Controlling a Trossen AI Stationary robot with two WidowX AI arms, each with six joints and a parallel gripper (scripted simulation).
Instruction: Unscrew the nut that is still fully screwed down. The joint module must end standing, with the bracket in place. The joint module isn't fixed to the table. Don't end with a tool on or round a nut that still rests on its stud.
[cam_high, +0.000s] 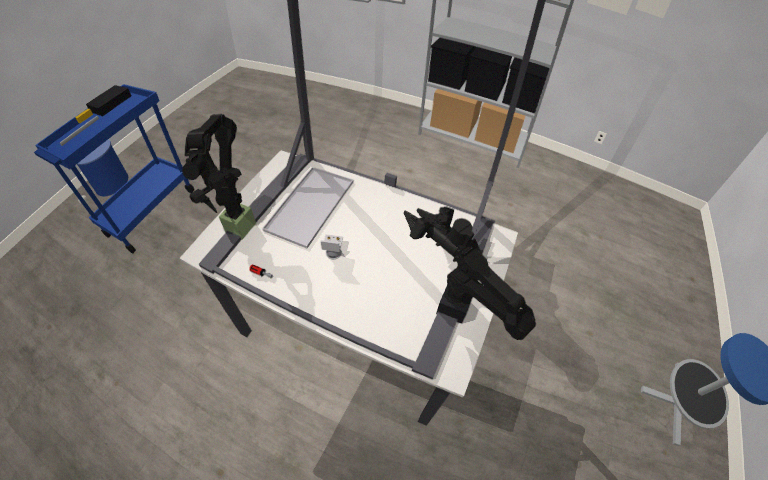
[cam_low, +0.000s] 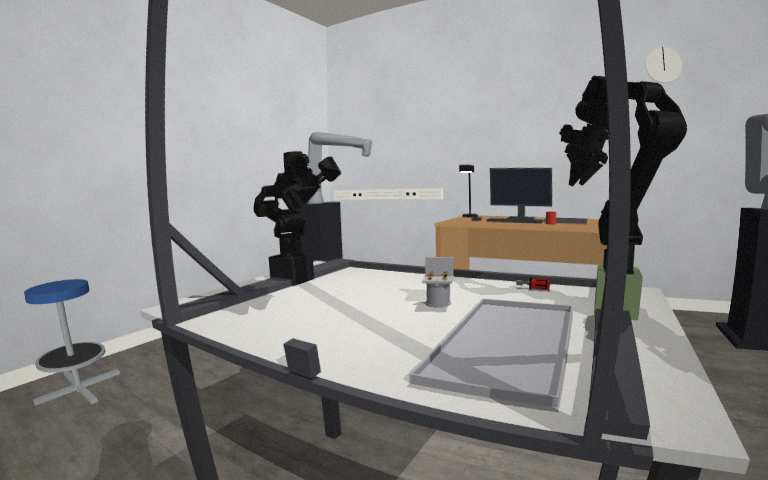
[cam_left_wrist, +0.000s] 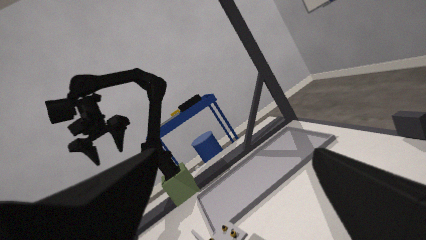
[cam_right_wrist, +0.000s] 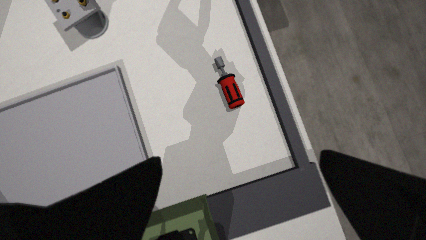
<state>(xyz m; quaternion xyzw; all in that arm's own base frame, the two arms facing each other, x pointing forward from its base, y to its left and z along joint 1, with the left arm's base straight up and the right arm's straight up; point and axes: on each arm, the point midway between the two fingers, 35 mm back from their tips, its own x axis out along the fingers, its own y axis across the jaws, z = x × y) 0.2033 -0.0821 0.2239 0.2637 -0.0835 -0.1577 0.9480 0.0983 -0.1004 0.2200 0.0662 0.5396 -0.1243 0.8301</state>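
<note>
The left gripper (cam_high: 411, 224) (cam_low: 330, 168) (cam_left_wrist: 235, 156) and right gripper (cam_high: 202, 199) (cam_low: 576, 183) (cam_left_wrist: 109, 158) (cam_right_wrist: 239, 161) are open. The module (cam_high: 333, 254) (cam_low: 438, 294) (cam_right_wrist: 95, 25) stands; the red driver (cam_high: 257, 270) (cam_low: 539, 284) (cam_right_wrist: 232, 91) lies apart.
</note>
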